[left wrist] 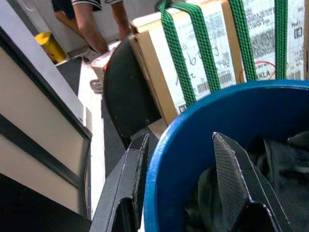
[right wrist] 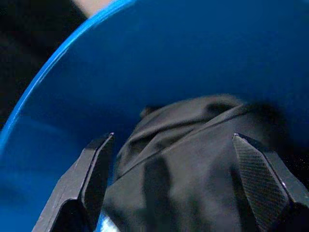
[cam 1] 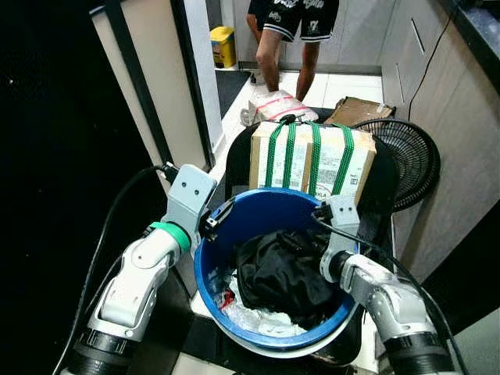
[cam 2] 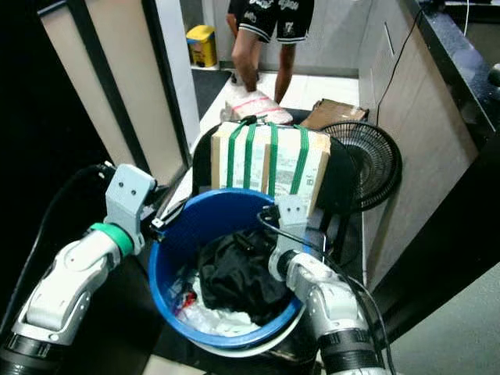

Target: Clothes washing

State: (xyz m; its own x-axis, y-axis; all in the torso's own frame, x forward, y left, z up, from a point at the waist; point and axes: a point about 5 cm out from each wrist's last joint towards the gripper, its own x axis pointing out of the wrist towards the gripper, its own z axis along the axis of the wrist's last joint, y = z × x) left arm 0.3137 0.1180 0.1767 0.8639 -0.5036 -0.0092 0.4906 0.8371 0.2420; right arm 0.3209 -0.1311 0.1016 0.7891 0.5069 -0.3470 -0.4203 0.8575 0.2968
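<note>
You are at the reaching step: one blue basin [cam 1: 209, 269] sits bottom centre with one black garment [cam 1: 280, 275] inside. Your left hand [left wrist: 181, 176] straddles its rim, fingers spread; your right hand [right wrist: 176, 186] hangs spread over the cloth. Next, I judge, close both grips. One strapped box [cam 1: 311, 159] stands behind.

Evenly lit by indoor light on the pale floor tiles [cam 1: 328, 86] and cardboard box [cam 1: 311, 160]; no hard glare. Deep black along the robot's left side, detail lost there. Dark clothes [cam 1: 283, 275] in the blue tub [cam 1: 234, 211] nearly featureless in shadow. Head views fairly sharp, slightly soft at the corners. Right wrist view dim and blurred, tub wall smeared; left wrist view brighter, box print [left wrist: 251, 38] legible, near fingers [left wrist: 234, 169] slightly soft.
</note>
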